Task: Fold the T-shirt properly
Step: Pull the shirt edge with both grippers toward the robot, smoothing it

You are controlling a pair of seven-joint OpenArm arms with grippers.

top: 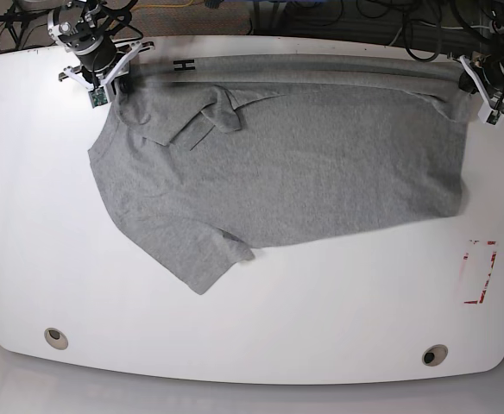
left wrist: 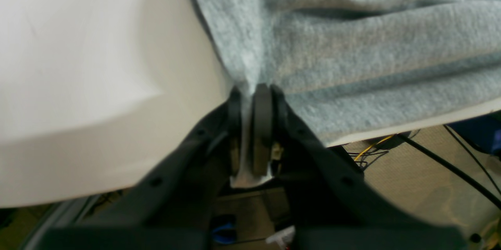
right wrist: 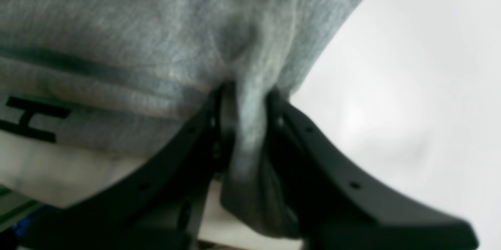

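A white tabletop (top: 261,328) carries the grey T-shirt (top: 304,164), spread across its far half. Both arms are raised at the far edge: the left gripper (left wrist: 254,89) pinches one corner of the shirt between closed fingers, while the right gripper (right wrist: 246,93) clamps a bunched fold at the opposite corner.

Wide open white worktop (top: 261,328) along the whole near side, bare from edge to edge, nothing to block a pass there. Only a flat red-outlined marking (top: 479,272) near the right end and two small round fittings (top: 55,337) set flush near the front edge. The T-shirt (top: 295,164) spreads over the middle and far half, one sleeve jutting toward the front-left. Left of it, clear surface again. The far edge is crowded: both arms sit at the far corners, and cables (left wrist: 450,168) tangle just beyond the worktop's rim.
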